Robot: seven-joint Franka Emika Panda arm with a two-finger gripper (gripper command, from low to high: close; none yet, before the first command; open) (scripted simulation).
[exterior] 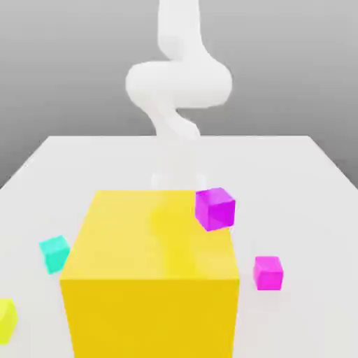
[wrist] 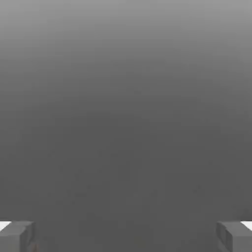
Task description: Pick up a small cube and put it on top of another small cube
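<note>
A white table [exterior: 294,182] (seemingly glossy) meets a plain grey backdrop [exterior: 63,63], evenly lit.

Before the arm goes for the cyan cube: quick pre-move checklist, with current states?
1. Fingers spread wide, nothing between them: ok.
2. Cyan cube sits free on the table, at the exterior view's left of the big yellow block: ok.
3. Small yellow cube top bare: ok, though the frame edge cuts it.
4. Magenta cubes away from both: ok.
5. Hand position over the cyan cube: not yet.
</note>
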